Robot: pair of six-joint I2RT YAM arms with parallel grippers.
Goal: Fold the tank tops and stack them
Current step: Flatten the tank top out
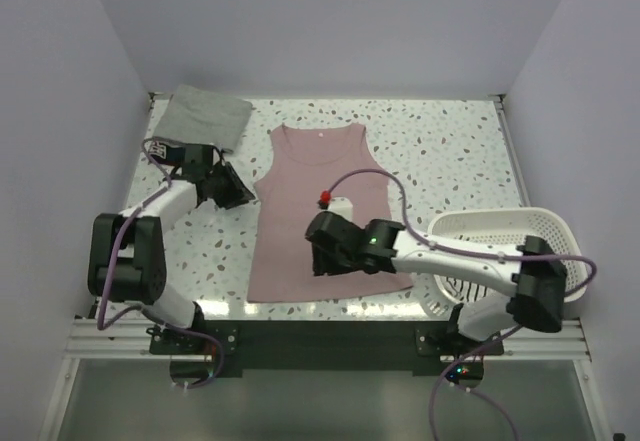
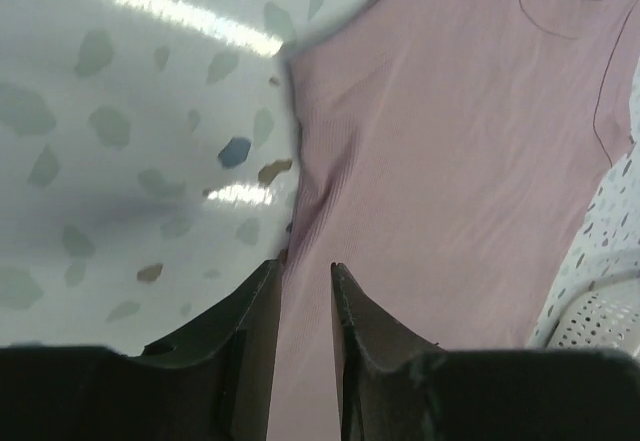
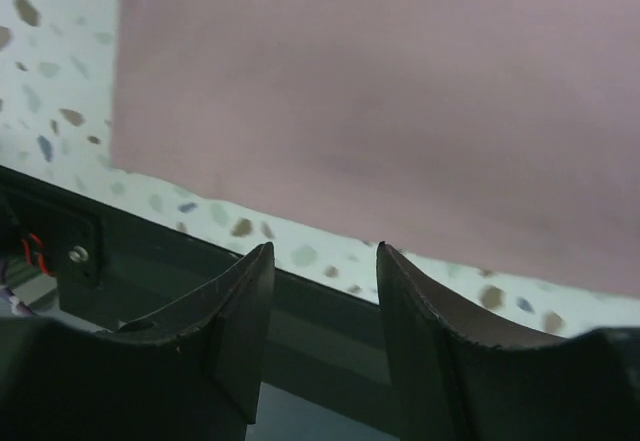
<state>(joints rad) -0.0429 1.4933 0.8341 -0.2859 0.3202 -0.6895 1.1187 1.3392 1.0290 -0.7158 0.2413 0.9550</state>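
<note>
A dusty pink tank top [image 1: 310, 186] lies flat and unfolded in the middle of the table, neck to the back. A grey-green tank top [image 1: 205, 116] lies folded at the back left. My left gripper [image 1: 238, 191] is at the pink top's left edge, below the armhole. In the left wrist view the left gripper [image 2: 304, 264] is open a narrow gap over that edge of the pink top [image 2: 450, 161]. My right gripper [image 1: 322, 259] hovers over the lower hem. In the right wrist view the right gripper [image 3: 322, 249] is open and empty above the hem of the pink top [image 3: 400, 91]. The striped top is out of view.
A white slotted basket [image 1: 545, 229] stands at the front right, beside the right arm; it also shows in the left wrist view [image 2: 600, 311]. The table's dark front edge [image 3: 150, 251] runs just below the pink top's hem. Walls close in the left, right and back sides.
</note>
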